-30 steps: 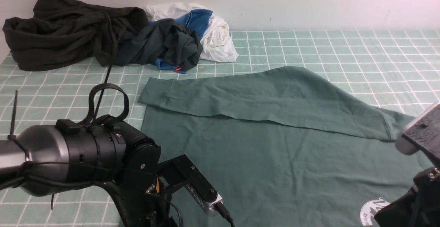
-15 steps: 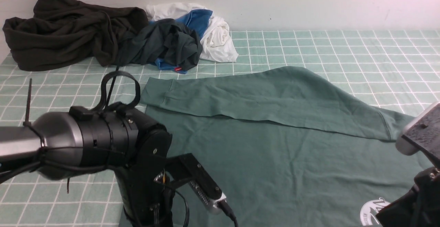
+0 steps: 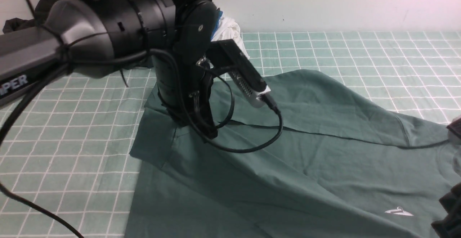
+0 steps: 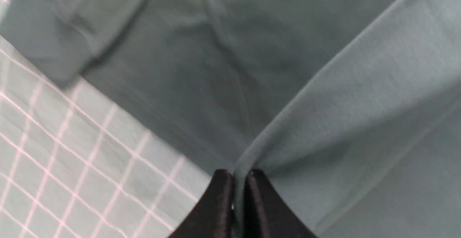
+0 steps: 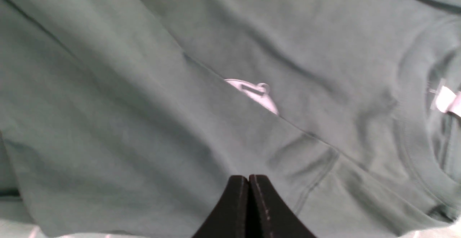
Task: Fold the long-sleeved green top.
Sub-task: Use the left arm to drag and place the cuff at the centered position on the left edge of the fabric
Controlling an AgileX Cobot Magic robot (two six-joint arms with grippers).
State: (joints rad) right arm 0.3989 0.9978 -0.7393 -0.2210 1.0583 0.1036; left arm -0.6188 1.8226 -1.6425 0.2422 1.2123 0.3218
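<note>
Green top (image 3: 324, 151) spread on checked cloth (image 3: 72, 151), sleeve (image 3: 324, 101) across body. My left claw (image 4: 239, 173) clamped on raised fold of top. My right claw (image 5: 248, 178) pressed together near logo (image 5: 252, 92); grip on fabric unclear.

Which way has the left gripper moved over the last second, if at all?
Yes. The left gripper, shut on an edge of the green top, has gone up and forward, its arm now overlapping the white garment by the wall.

Clothes pile (image 3: 230, 29) mostly hidden behind left arm (image 3: 108, 25), green top (image 3: 288, 166) cut off at bottom edge, logo (image 3: 399, 212) partly folded under
</note>
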